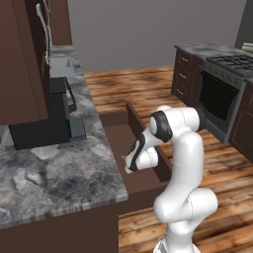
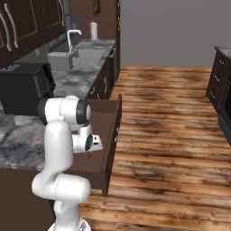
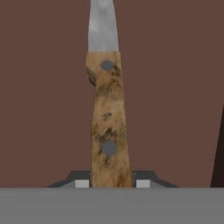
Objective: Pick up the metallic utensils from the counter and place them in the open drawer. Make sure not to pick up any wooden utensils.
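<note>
Here the fingers (image 3: 109,183) grip a knife (image 3: 107,109) over the open drawer (image 1: 143,180).
Closest to the camera in the hand view, the two fingers stand partly closed, one on each side of the knife's mottled tan handle with two grey rivets. Beyond them the grey metal blade runs away above the drawer's flat brown floor. In the base views the hand is lowered into the drawer, which juts from the marbled worktop (image 1: 54,173); farther back on the worktop stands a black appliance (image 1: 42,123), then a sink (image 2: 85,56).
</note>
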